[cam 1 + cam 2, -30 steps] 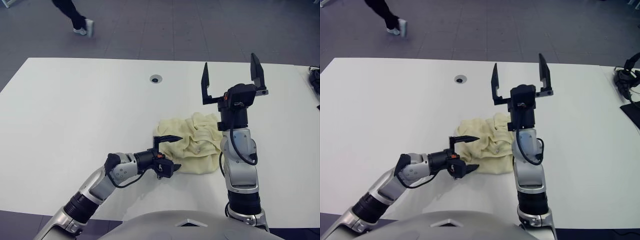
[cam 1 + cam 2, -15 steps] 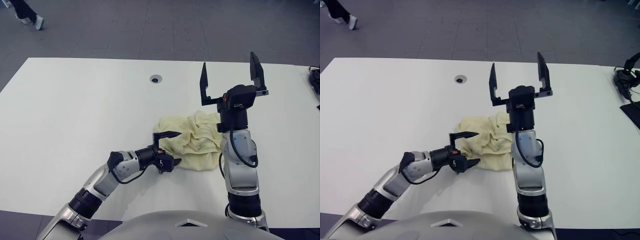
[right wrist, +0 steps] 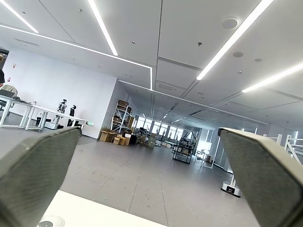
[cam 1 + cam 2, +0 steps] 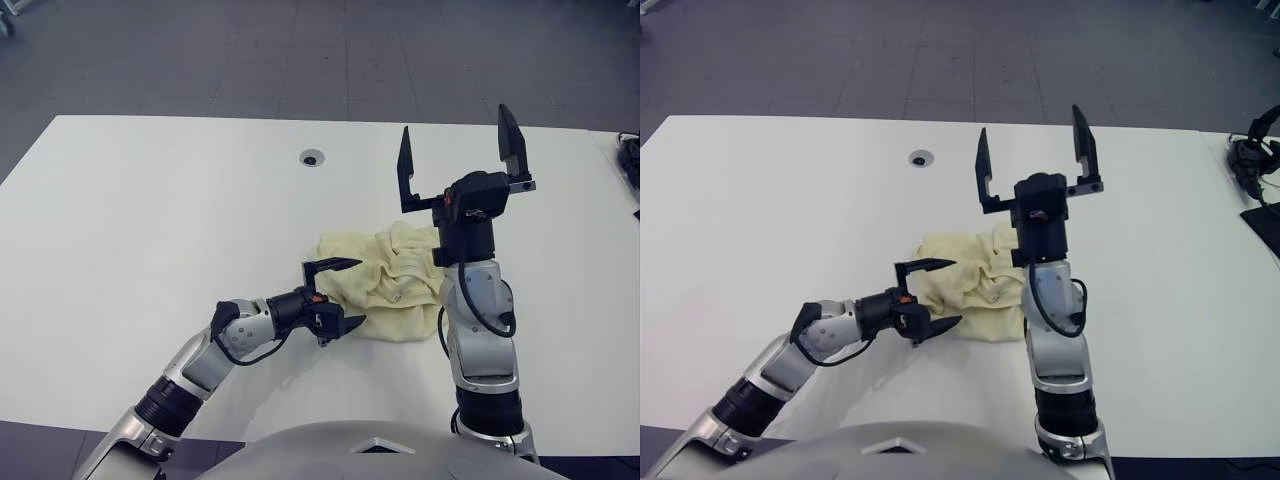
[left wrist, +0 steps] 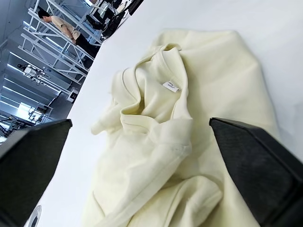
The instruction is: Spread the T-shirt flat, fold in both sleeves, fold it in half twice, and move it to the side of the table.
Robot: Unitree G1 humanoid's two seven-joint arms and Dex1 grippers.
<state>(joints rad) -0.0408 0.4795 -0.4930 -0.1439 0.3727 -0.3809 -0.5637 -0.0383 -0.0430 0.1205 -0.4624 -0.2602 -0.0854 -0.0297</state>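
Your left gripper [image 4: 356, 292] sits low on the white table [image 4: 150, 220], fingers spread, straddling the near-left edge of the crumpled cream T-shirt [image 4: 392, 290] at mid-table. Beyond it, your right gripper [image 4: 455, 135] stands raised, spread wide, holding nothing. You're likely at the spreading step: pinch that edge and draw it outward.

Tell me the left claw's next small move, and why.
Probably ease the left claw forward and shut it on the T-shirt. The claw is open at the crumpled shirt's near-left edge with nothing gripped yet, so spreading cannot start.
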